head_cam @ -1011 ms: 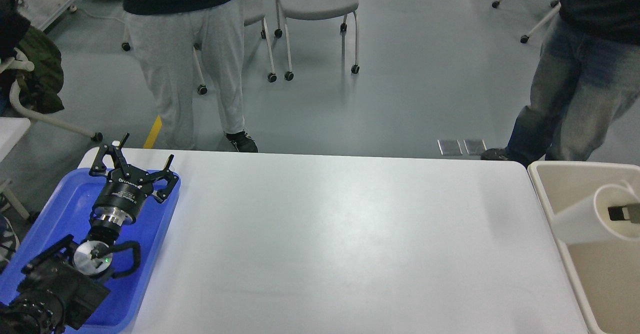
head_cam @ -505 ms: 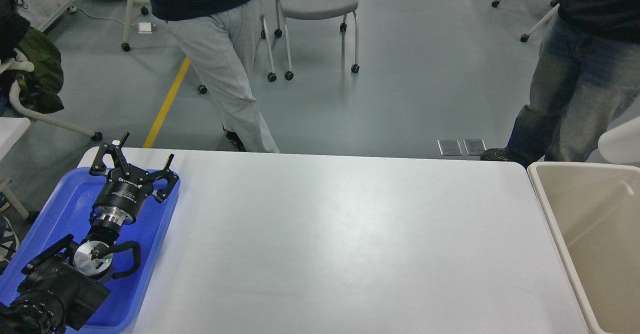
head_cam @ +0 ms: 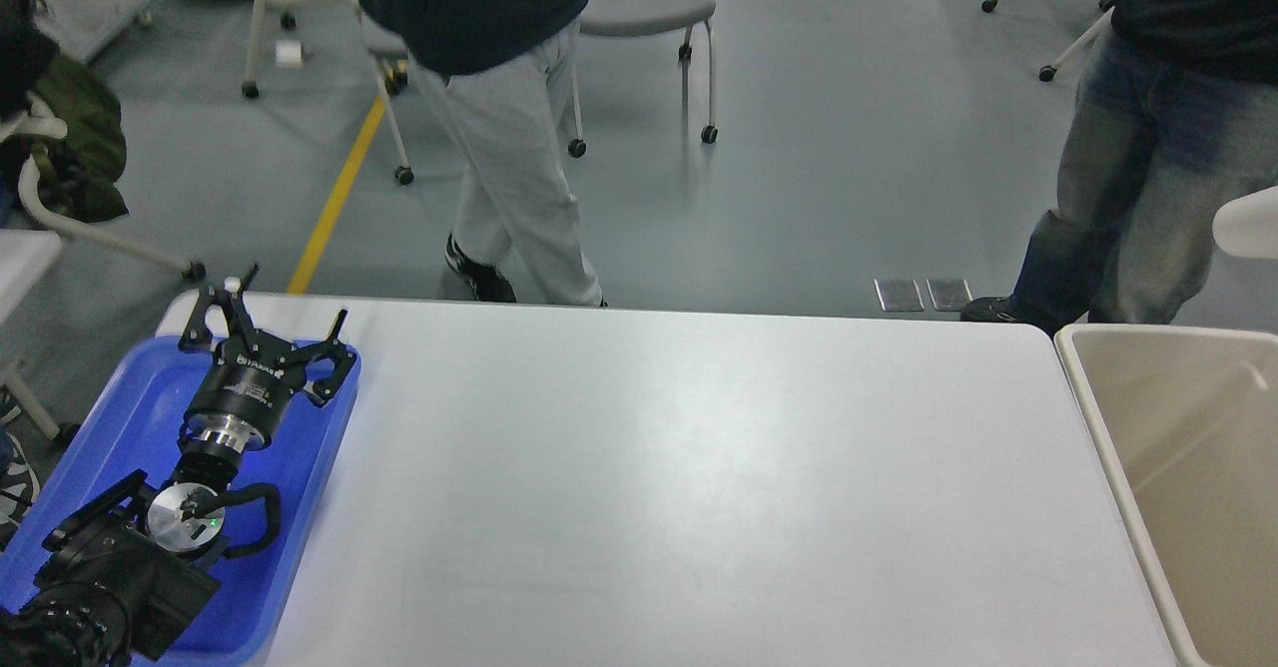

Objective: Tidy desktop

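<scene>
1. Hovering at eight o'clock over the shallow blue plastic tray (head_cam: 120, 392): the black two-finger left gripper (head_cam: 268, 320), fingers spreading wide apart toward twelve o'clock, gripping nothing.
2. Stretching from nine o'clock to three o'clock across the middle: the large smooth white rectangular desktop (head_cam: 699, 477) with rounded corners, showing no loose items on its surface.
3. Judging handling: looking rigid, heavy and slick, so not something for lifting; nothing on it offering a grasp point, suggesting tidying nearly finished.
4. Sitting at four o'clock, just beside the desktop's right edge: the beige rectangular plastic bin (head_cam: 1103, 417), its visible interior looking empty.
5. Looking for the right gripper: not appearing anywhere in view, so no telling how its jaws are standing.
</scene>
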Available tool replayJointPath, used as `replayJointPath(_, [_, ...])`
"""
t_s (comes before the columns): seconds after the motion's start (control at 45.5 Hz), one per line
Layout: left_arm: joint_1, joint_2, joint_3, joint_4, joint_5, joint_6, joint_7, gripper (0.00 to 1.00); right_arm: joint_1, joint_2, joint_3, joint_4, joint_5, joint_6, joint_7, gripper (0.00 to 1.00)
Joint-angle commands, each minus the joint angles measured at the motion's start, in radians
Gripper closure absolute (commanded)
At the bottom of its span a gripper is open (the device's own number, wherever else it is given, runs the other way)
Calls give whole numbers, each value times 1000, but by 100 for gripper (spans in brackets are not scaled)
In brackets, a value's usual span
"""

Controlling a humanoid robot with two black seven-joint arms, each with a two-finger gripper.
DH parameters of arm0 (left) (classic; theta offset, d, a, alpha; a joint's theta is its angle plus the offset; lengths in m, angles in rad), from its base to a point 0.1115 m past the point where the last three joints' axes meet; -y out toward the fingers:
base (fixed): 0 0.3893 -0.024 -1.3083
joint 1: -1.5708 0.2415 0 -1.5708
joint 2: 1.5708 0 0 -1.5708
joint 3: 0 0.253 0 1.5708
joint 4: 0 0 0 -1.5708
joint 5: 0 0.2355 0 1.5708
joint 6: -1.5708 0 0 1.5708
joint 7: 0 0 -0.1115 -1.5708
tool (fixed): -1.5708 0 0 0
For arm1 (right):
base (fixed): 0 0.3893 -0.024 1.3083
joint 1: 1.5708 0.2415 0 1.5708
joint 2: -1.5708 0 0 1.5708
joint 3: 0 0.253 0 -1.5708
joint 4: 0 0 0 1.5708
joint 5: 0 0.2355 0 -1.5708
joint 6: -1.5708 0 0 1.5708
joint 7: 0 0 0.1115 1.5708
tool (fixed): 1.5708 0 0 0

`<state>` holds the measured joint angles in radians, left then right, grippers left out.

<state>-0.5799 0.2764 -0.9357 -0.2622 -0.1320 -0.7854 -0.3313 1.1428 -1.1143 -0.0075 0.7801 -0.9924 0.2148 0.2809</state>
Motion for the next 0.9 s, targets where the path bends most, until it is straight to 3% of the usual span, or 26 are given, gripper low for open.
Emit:
replayJointPath(0.0, [0,0,0,0,0,0,0,0,-208,353,-8,-537,359,-144,0,100])
replayJointPath(0.198, [0,0,0,0,0,0,0,0,-330,554,3,-771,584,-147,-31,100])
replayJointPath(0.593, [0,0,0,0,-1,0,0,0,-482,683,56,-818,1067,-187,-279,100])
replayJointPath(0.879, [0,0,0,0,-1,0,0,0,-514,738,276,-818,1114,-229,-408,100])
